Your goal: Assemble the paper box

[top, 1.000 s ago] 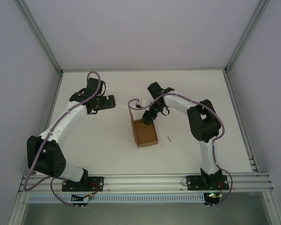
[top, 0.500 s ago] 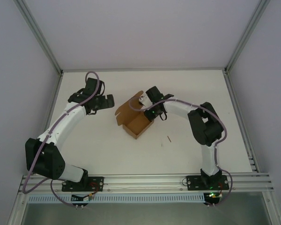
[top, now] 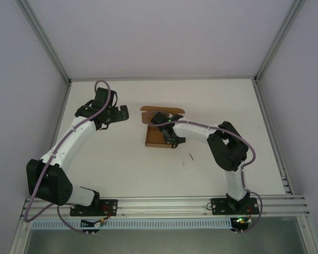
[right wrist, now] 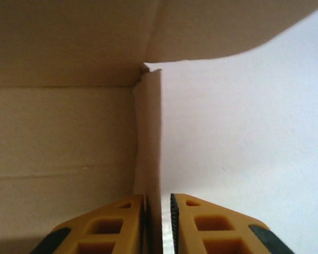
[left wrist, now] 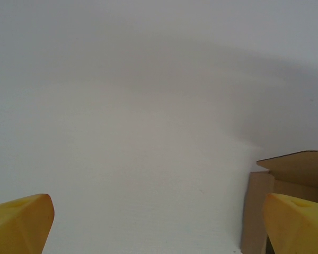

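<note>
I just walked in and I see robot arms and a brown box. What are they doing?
The robot is putting together a paper box on the white table. The right claw is down at the box, with one cardboard side wall between its fingers. I can't tell whether it is squeezing the wall or just sitting around it. The box's lid flap is open, so the box isn't closed up yet. The left claw hangs wide open off to the side, holding nothing.
</note>
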Controlling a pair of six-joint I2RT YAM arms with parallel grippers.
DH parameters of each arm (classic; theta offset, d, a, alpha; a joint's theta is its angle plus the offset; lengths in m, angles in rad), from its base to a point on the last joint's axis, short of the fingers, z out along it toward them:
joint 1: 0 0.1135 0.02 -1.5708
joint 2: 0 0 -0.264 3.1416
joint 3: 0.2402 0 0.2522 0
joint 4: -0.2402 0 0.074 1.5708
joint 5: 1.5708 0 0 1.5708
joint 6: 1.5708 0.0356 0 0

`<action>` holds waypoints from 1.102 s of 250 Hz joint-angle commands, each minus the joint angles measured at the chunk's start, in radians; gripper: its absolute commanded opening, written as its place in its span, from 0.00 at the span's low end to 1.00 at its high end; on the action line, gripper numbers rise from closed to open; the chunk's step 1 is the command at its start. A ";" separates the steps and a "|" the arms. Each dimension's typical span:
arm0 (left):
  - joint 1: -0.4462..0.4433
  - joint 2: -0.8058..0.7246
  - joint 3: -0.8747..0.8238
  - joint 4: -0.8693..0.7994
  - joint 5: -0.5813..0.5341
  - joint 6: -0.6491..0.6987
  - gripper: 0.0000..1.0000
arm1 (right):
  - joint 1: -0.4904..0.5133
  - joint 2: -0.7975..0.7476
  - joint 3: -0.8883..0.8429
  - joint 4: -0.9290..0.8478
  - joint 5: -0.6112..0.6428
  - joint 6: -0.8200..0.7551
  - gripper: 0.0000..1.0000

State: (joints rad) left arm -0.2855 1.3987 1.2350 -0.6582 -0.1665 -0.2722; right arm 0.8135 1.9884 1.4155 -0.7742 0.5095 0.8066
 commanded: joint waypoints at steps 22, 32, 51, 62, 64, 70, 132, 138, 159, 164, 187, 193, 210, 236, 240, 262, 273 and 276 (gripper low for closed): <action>0.006 -0.044 -0.075 0.172 0.235 0.173 1.00 | -0.006 -0.074 0.014 -0.025 0.067 0.038 0.42; 0.008 -0.039 -0.077 0.183 0.291 0.226 1.00 | -0.004 -0.102 0.002 0.004 0.064 -0.011 0.48; 0.007 -0.022 -0.074 0.193 0.384 0.315 1.00 | -0.008 -0.187 -0.055 0.087 0.064 -0.100 0.66; 0.008 -0.007 -0.071 0.193 0.431 0.371 1.00 | -0.010 -0.247 -0.108 0.174 0.052 -0.202 0.81; 0.007 -0.004 -0.070 0.195 0.438 0.381 1.00 | -0.012 -0.258 -0.119 0.189 0.051 -0.221 0.84; 0.006 0.007 -0.066 0.196 0.461 0.409 1.00 | -0.016 -0.292 -0.151 0.231 0.039 -0.293 0.90; 0.008 0.214 0.120 0.090 0.606 0.616 1.00 | -0.233 -0.412 -0.221 0.428 -0.488 -0.878 1.00; 0.007 0.226 0.130 0.077 0.645 0.655 1.00 | -0.252 -0.401 -0.203 0.415 -0.525 -0.918 1.00; 0.007 0.255 0.150 0.061 0.731 0.787 0.99 | -0.314 -0.354 -0.126 0.373 -0.621 -1.020 0.99; 0.006 0.264 0.157 0.058 0.733 0.810 0.98 | -0.326 -0.342 -0.109 0.355 -0.662 -1.054 0.97; 0.008 0.328 0.255 -0.036 0.740 0.875 0.94 | -0.351 -0.280 -0.017 0.246 -0.752 -1.164 0.89; 0.007 0.347 0.286 -0.073 0.749 0.895 0.93 | -0.353 -0.264 0.006 0.217 -0.767 -1.195 0.89; 0.006 0.398 0.350 -0.144 0.766 0.972 0.89 | -0.353 -0.214 0.066 0.136 -0.782 -1.252 0.84; 0.006 0.462 0.413 -0.230 0.750 1.053 0.71 | -0.365 -0.152 0.141 0.067 -0.762 -1.248 0.69; 0.006 0.472 0.424 -0.249 0.749 1.064 0.69 | -0.366 -0.147 0.148 0.063 -0.765 -1.247 0.68; 0.003 0.511 0.465 -0.308 0.749 1.103 0.64 | -0.369 -0.142 0.149 0.061 -0.758 -1.243 0.62; -0.001 0.522 0.471 -0.305 0.740 1.109 0.63 | -0.369 -0.143 0.146 0.060 -0.755 -1.243 0.58; -0.002 0.523 0.472 -0.305 0.737 1.110 0.62 | -0.370 -0.144 0.145 0.059 -0.755 -1.245 0.57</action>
State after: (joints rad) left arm -0.2855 1.8885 1.6703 -0.8398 0.5503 0.7300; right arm 0.4522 1.8416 1.5421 -0.6353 -0.2070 -0.3855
